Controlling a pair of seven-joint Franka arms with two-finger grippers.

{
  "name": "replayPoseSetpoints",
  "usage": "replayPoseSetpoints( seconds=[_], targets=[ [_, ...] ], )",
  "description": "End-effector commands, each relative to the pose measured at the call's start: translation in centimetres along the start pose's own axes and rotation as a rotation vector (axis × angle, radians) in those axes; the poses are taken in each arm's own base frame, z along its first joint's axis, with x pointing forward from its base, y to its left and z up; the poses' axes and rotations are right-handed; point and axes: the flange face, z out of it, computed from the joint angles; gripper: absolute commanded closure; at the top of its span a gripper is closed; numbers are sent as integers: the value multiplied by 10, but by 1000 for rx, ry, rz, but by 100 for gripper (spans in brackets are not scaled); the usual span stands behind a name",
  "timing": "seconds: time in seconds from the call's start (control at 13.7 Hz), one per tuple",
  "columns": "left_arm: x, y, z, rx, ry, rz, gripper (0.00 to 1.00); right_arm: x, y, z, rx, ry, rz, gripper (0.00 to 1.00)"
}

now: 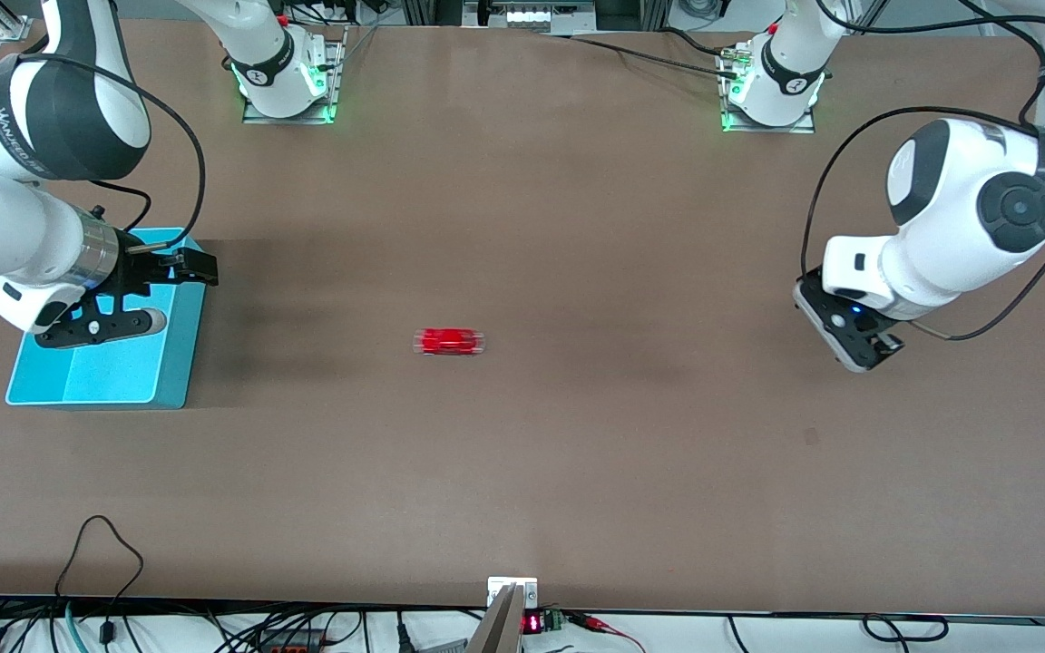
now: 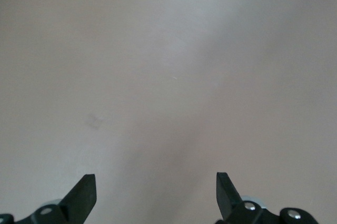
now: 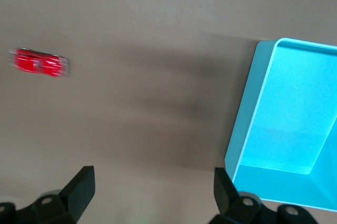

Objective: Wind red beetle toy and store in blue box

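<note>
The toy has already been handled and let go, with nothing now grasped. At the right arm's end of the table stands the blue box [image 1: 114,367], open-topped and, in its visible part, empty; the right gripper [image 1: 137,295] hangs over it with its fingers spread wide and nothing between them, as the right wrist view confirms. Mid-table lies the red beetle toy [image 1: 450,341] on the bare brown table [image 1: 522,472], well apart from the box and from both arms, its outline smeared as it rolls — whether it has been wound cannot be told. Toward the left arm's end, the left gripper [image 1: 858,340] hovers over empty tabletop, fingers likewise spread, holding nothing. Judged from this layout, storing remains to be done.
</note>
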Motion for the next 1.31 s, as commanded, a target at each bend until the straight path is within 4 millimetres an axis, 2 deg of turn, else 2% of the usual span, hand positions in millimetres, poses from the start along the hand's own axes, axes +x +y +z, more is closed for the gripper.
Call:
replayPoseSetpoints(
  seconds=[0.0, 0.15, 0.36, 0.44, 0.51, 0.66, 0.73, 0.8, 1.02, 1.24],
  targets=[
    [-7, -26, -26, 30, 24, -360, 0, -1, -3, -2, -2, -2, -2, 0],
    [-15, -40, -48, 40, 9, -532, 0, -1, -3, -2, -2, -2, -2, 0],
    [-32, -55, -101, 57, 24, -766, 0, -1, -2, -1, -2, -4, 1, 0],
    [-36, -57, -128, 63, 45, -814, 0, -1, -2, -1, -2, -4, 1, 0],
    [-41, -57, -145, 28, 43, -865, 0, -1, -3, -1, -2, -4, 0, 0],
    [-62, -67, -168, -42, 58, -934, 0, 0, -3, 0, -2, -5, 0, 0],
    [-68, -64, -180, -37, 73, -940, 0, 2, -3, 4, -2, -10, 2, 0],
    [-71, -58, -185, -31, 72, -939, 0, 5, -4, 12, -3, -21, 1, 0],
    [-65, -46, -181, -28, 57, -930, 0, 11, -13, 29, -6, -44, -13, 0],
    [-63, -43, -186, -24, 70, -927, 0, 12, -14, 50, -9, -26, -29, 0]
  ],
)
